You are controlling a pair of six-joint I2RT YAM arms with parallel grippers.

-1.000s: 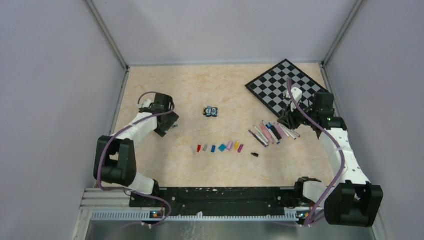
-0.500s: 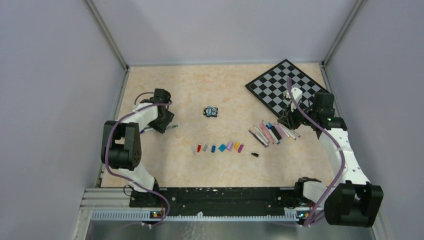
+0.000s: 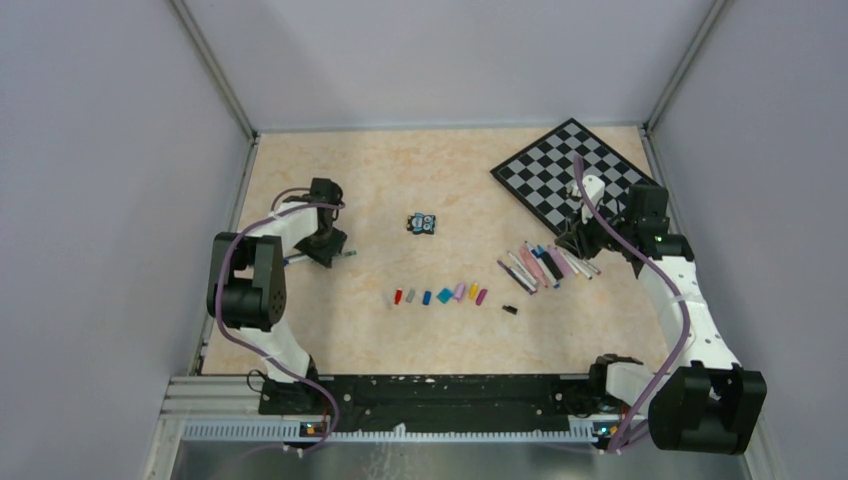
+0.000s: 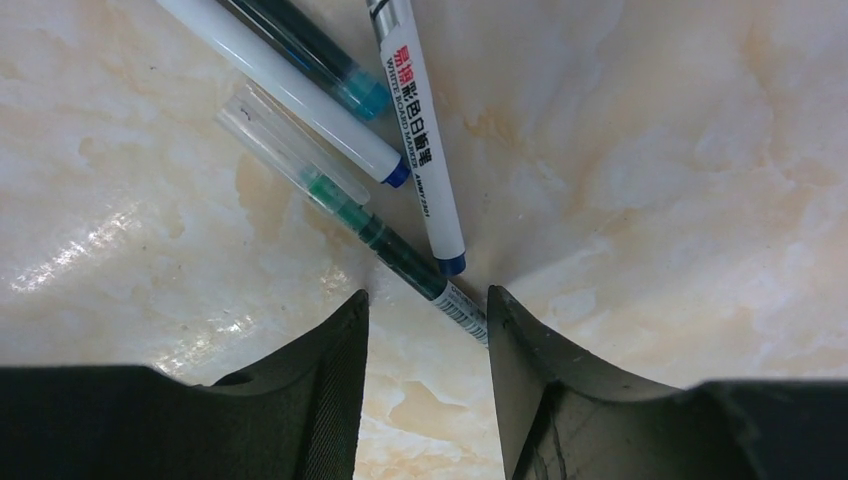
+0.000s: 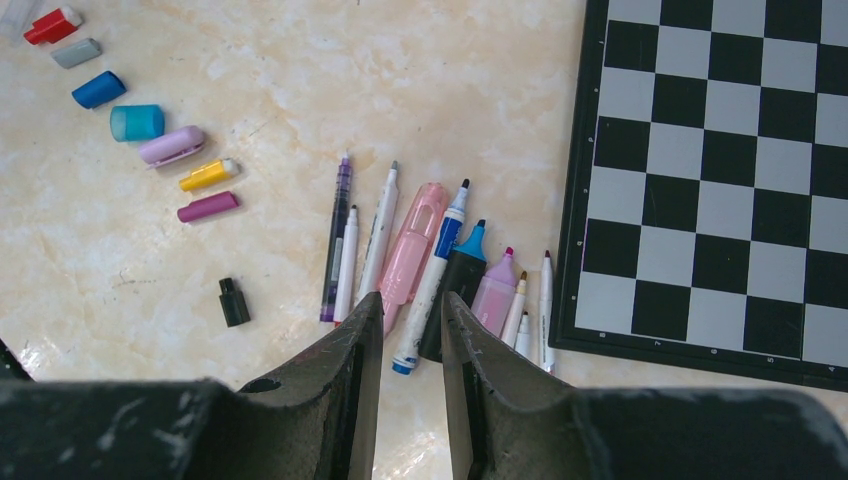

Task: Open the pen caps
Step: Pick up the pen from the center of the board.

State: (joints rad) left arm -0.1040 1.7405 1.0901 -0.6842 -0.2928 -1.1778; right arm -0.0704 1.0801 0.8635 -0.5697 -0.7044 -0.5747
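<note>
At desk (image 4: 650,150) left side, left gripper (image 4: 427,310) half-open, straddling green pen (image 4: 390,245) tail end, nothing clamped. Clear cap (image 4: 275,135) on, far end. Centre barrel between jaws, squeeze square, avoid white marker (image 4: 420,150) alongside. Right gripper (image 5: 412,325) narrowly parted, empty, above uncapped pens (image 5: 415,240).
</note>
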